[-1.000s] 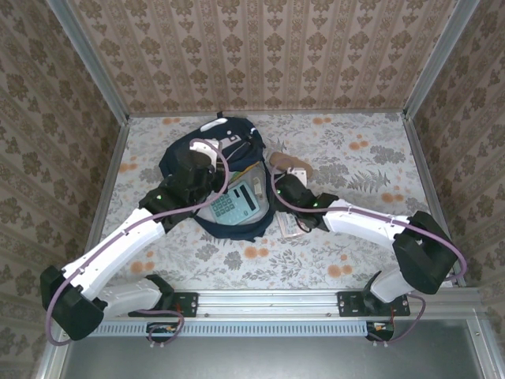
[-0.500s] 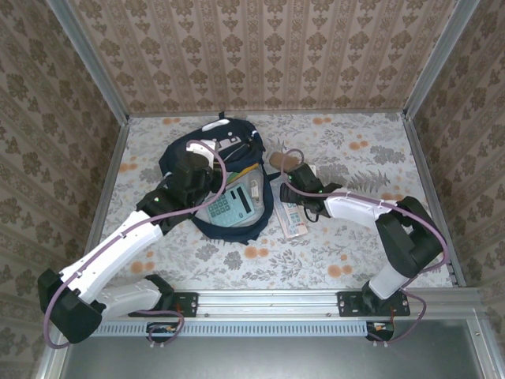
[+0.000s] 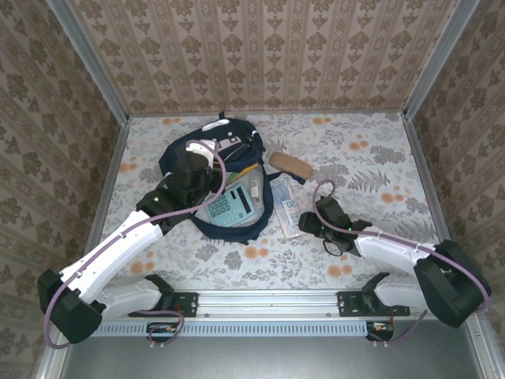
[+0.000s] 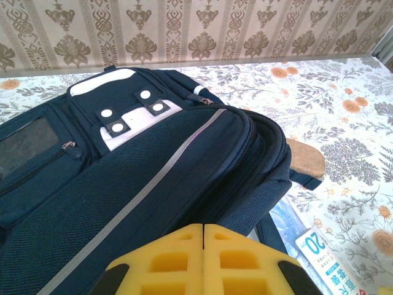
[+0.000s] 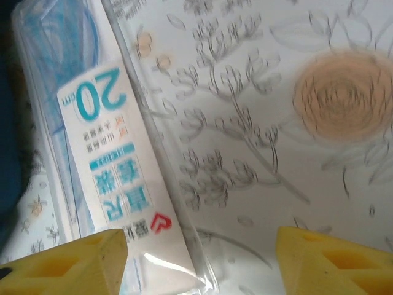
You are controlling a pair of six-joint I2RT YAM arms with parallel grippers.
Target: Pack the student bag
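Since the earlier frame, the right arm had drawn back from the brown case (image 3: 288,164) toward the near edge of the table (image 3: 371,150). Its right gripper (image 3: 309,225) now sat just right of the clear ruler packet (image 3: 286,207), which lay uncovered. The left arm and the bag had kept their places.

Seen from the right wrist, the right gripper (image 5: 199,239) had its yellow fingers (image 5: 67,261) spread wide and held nothing. The packet (image 5: 116,160) lay under and beside its left finger, on the flowered cloth.

The left gripper (image 4: 204,236) had its yellow pads pressed together at the edge of the student bag (image 4: 153,172). Whether fabric was pinched between them could not be told.

The student bag (image 3: 172,158) lay on the left half of the table, its mouth open toward the arms. A calculator (image 3: 229,207) showed inside it. The brown case lay just right of the bag, beyond the packet.
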